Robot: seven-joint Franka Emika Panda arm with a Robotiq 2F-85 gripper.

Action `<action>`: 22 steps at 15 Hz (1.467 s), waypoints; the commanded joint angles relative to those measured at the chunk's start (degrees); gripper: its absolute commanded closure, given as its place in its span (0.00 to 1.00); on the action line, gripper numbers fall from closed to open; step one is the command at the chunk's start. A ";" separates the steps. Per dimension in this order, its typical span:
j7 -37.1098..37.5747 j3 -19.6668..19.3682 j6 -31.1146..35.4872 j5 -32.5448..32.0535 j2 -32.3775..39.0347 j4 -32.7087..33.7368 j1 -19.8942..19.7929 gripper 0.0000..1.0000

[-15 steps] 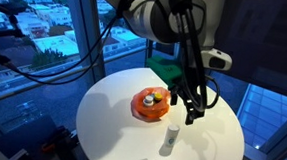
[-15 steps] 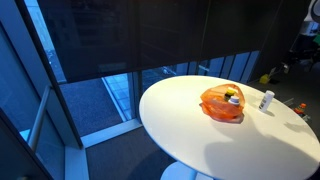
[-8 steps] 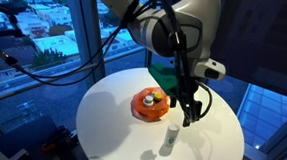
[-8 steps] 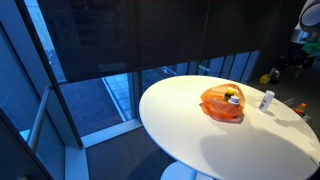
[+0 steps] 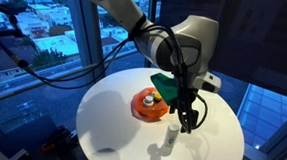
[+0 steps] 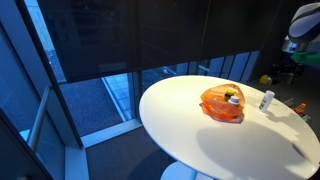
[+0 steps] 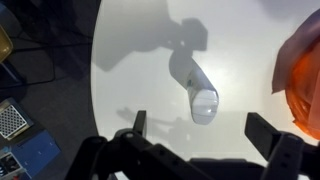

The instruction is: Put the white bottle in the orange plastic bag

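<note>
Wrist view shows your gripper [image 7: 196,122] with its jaws spread wide and nothing between them, hanging above the white bottle [image 7: 200,92]. The bottle stands upright on the round table [image 7: 130,60], near the orange bag [image 7: 303,70] but apart from it. The main risk is the descent. The bottle is tall and narrow, so if you come down off-centre, one finger [image 7: 139,122] can clip its top and knock it over, and it may then roll across the smooth tabletop. In an exterior view the gripper [image 5: 186,121] looks slightly to one side of the bottle [image 5: 169,139], so line up before you lower. If you close too high, near the cap, the bottle may swing or slip out during the carry. The bag [image 6: 222,104] is soft and already seems to hold something, and how wide its mouth stands open cannot be told. If you release too low or over the rim, you could crush the bag or leave the bottle tipping back onto the table.
</note>
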 commanded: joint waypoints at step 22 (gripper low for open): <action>4.70 0.10 -1.50 -1.90 9.51 8.95 5.08 0.89</action>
